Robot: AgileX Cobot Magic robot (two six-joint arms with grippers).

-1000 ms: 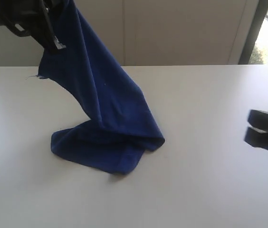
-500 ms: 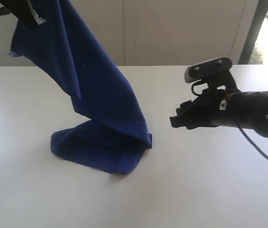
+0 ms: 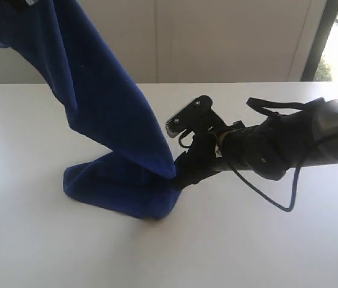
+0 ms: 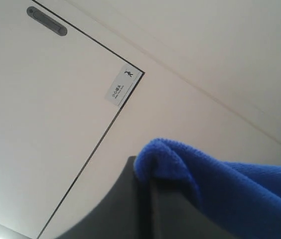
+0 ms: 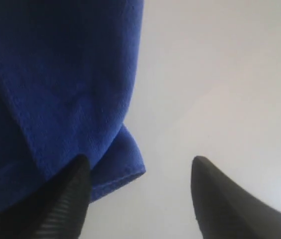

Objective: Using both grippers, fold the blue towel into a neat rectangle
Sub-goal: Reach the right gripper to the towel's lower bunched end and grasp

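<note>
Left end effector is clamped on the blue towel up high. My right end effector is wide open, empty, at the lower corner; I'd scoop under, then pinch.

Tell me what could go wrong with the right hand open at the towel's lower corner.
The open right hand has only a corner edge of the blue towel between its fingers, so closing may miss or pinch just the hem. The left hand holds a small bunch; a sideways tug might pull it free.
</note>
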